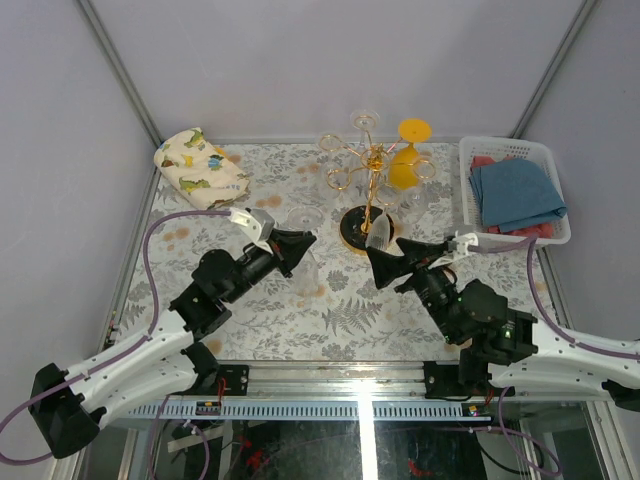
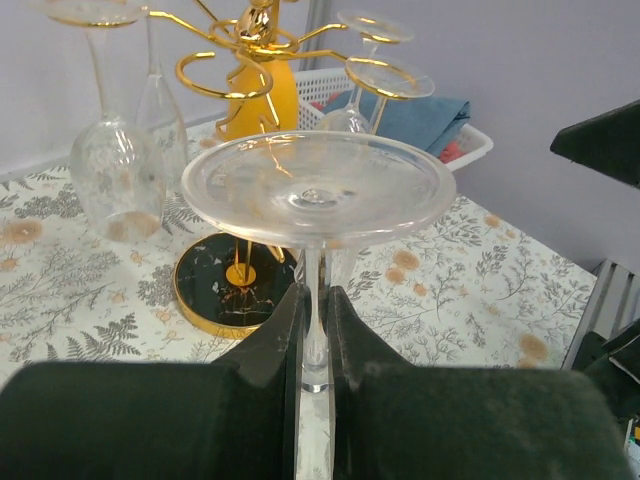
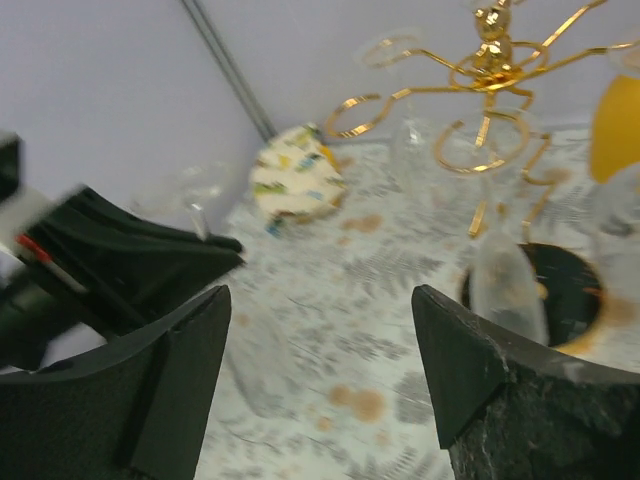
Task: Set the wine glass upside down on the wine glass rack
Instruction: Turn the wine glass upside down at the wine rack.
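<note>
The counter (image 1: pixel 300 320) wears a grey cloth printed with leaves and flowers, stained brown in places. Both arms reach in from its near edge. A white basket (image 1: pixel 500 143) sits at the far right corner and holds folded blue cloths (image 1: pixel 515 190) over something red. A folded cloth with a dinosaur print (image 1: pixel 200 165) lies at the far left corner.

The rack (image 1: pixel 365 190) stands near the middle of the far edge, its gold arms spreading above a round black base. A yellow glass (image 1: pixel 405 165) hangs from it foot up on the right side, and several clear glasses hang from other arms; one of their bowls reaches down close to the base.

The left claw (image 1: pixel 300 240) is left of the rack, over the middle of the counter. Its wrist view shows the left claw (image 2: pixel 315 300) pressed together on the thin stem of the wine glass (image 2: pixel 318 190). The glass is foot up, with the round foot above the fingers and the bowl below them. From above, the wine glass (image 1: pixel 305 215) is beside the rack, apart from it and on none of its arms.

The right claw (image 1: pixel 395 255) hangs just on the near side of the rack's base. Its own view shows the right claw (image 3: pixel 320 300) spread wide with nothing between the fingers.
</note>
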`<state>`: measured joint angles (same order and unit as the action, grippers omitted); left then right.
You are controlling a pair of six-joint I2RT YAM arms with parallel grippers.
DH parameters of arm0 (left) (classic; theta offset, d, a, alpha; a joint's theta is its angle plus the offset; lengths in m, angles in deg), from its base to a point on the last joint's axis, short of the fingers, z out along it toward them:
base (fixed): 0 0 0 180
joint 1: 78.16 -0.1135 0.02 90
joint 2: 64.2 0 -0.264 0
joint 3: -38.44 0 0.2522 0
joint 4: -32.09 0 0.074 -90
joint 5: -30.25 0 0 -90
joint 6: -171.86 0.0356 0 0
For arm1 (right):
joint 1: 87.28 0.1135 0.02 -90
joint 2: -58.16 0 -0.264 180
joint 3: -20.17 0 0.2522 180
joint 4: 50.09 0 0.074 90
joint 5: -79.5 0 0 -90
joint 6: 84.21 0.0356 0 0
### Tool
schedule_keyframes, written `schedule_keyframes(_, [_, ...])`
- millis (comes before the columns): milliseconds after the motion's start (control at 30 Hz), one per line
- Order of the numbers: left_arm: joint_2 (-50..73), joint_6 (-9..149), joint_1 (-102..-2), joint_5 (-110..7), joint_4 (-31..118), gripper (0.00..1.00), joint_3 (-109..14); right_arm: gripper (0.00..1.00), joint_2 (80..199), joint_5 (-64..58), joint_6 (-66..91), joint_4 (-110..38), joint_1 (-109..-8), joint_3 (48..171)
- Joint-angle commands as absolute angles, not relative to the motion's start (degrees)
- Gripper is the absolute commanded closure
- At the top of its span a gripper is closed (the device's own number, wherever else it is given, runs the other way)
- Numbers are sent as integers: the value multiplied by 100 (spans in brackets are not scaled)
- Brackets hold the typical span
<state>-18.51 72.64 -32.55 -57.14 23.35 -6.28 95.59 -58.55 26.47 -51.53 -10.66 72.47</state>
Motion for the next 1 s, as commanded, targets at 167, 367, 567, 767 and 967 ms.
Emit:
schedule_keyframes(167, [-1339,7363,-3349,-5849,2427,100,-1140,19,9693,-6051,1880,-1595,-1064,8121])
schedule_keyframes(367, [-821,7029,-3863,-5094,2020,100,-1226,18,9798,-5756,2437,-225,-1346,8617])
schedule_keyframes(567, [-685,7104,-4091,-4862,1983,100,-1367,19,9727,-3905,2398,-95,-2876,8746])
schedule_keyframes(767, [-675,7153,-4430,-4585,1845,100,-1403,19,10038,-2345,2360,-431,-3927,8562])
schedule_keyframes(967, [-285,7142,-4871,-3889,1733,100,-1644,18,10026,-1797,2391,-586,-4325,8456])
